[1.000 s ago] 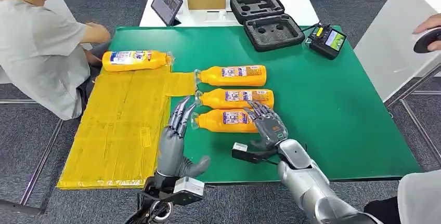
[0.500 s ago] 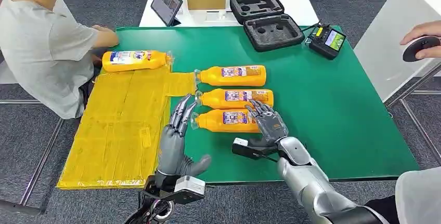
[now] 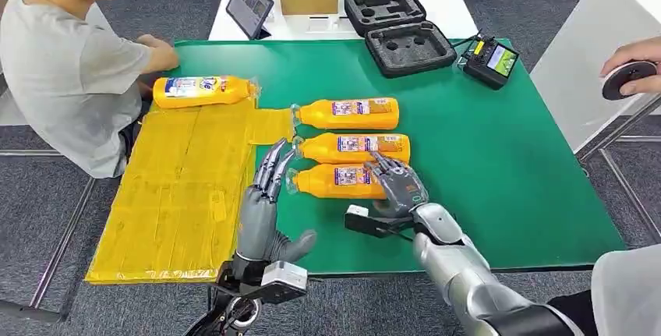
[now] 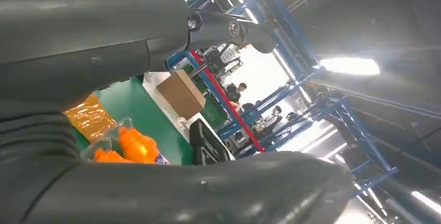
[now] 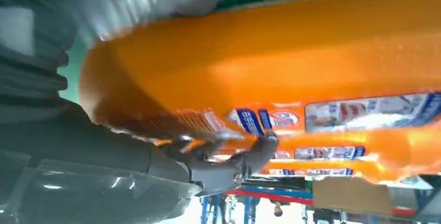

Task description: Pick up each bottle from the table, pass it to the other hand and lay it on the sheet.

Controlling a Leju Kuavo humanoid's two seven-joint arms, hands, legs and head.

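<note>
The nearest bottle [image 3: 343,180] lies crosswise at frame centre, cap toward the open, empty left hand [image 3: 265,188]. The right hand [image 3: 399,186] rests over its base, fingers seemingly not yet closed.

I see silver arms, the right arm [image 3: 460,270] glossy; grey hands, left hand [image 3: 261,215], right hand [image 3: 400,189] with dark segmented fingers [image 3: 269,168]; black-and-white wrist camera boxes.
</note>
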